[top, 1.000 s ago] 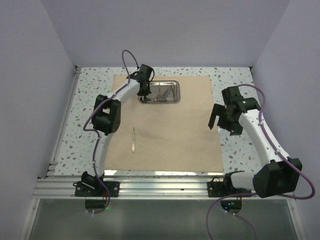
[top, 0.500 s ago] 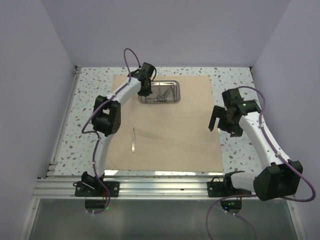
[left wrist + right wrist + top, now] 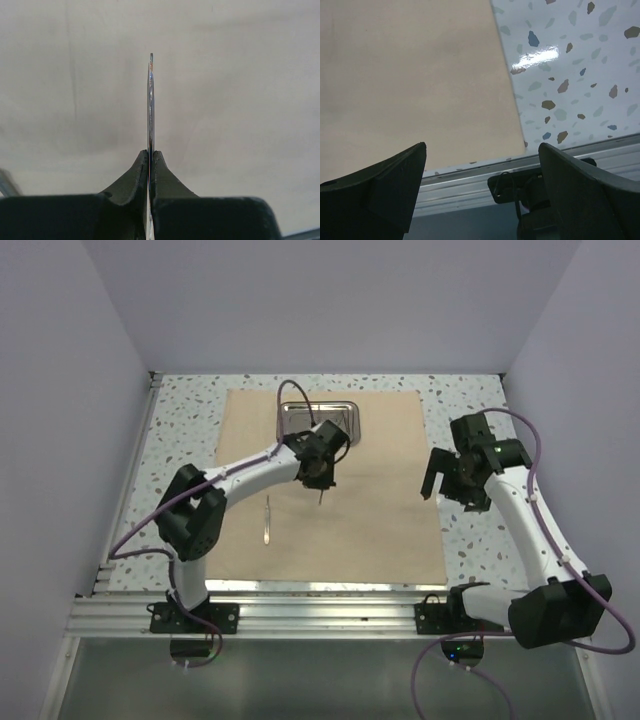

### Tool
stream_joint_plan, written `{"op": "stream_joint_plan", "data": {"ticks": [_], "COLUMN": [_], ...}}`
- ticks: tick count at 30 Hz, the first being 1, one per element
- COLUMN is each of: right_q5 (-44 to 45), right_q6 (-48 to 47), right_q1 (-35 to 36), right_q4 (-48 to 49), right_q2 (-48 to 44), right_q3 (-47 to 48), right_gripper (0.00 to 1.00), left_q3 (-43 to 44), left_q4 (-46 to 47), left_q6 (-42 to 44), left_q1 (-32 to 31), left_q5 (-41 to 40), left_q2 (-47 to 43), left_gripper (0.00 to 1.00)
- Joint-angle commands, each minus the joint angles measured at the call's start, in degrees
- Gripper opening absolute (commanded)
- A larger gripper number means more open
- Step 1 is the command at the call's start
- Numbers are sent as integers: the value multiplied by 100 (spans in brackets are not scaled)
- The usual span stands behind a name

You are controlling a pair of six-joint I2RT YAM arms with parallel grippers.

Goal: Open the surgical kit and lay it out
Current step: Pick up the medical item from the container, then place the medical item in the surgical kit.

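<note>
Swung away from the steel tray (image 3: 347, 407), the left claw (image 3: 320, 486) now hangs over the middle of the tan cloth wrap (image 3: 385, 515). It is pinched tight on one thin silver instrument (image 3: 150, 100) pointing down at the fabric. The single tray sits beyond the claw, and its contents cannot be made out. One scalpel (image 3: 267, 521) lies flat on the cloth to the claw's left, nearer the bases. The right claw (image 3: 436, 483) hovers, fingers spread wide, over the cloth's right edge.
</note>
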Motion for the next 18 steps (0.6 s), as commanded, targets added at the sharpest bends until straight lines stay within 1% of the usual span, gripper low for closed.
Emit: {"op": "stream_joint_plan", "data": {"ticks": [1, 2, 5, 11, 12, 14, 15, 18], "right_q5": [-179, -249, -442, -470, -461, -461, -469, -452], "right_q6": [-35, -26, 9, 0, -9, -17, -17, -35], "right_q1": [-27, -27, 0, 175, 193, 228, 246, 316], "right_q4": [-421, -439, -395, -290, -281, -255, -246, -220], "right_q2": [-74, -82, -161, -311, -311, -294, -311, -285], "right_q3": [365, 348, 111, -250, -276, -285, -277, -259], "right_gripper": [98, 98, 98, 98, 98, 98, 98, 98], "left_q3": [-778, -1023, -1271, -1394, -1412, -1369, -1307, -1044], "left_q4": [384, 428, 490, 262, 218, -79, -212, -818], "left_q6": [-937, -1051, -1447, -1895, -1931, -2062, -2081, -2098], "left_q1": [-417, -515, -840, -1025, -1034, -1043, -1034, -1017], "left_q5": [245, 254, 184, -18, -149, -351, -622, -1088], "left_q2": [-551, -647, -719, -1017, -1078, -1254, -1298, -1404], "left_gripper": [0, 0, 0, 0, 0, 0, 0, 0]}}
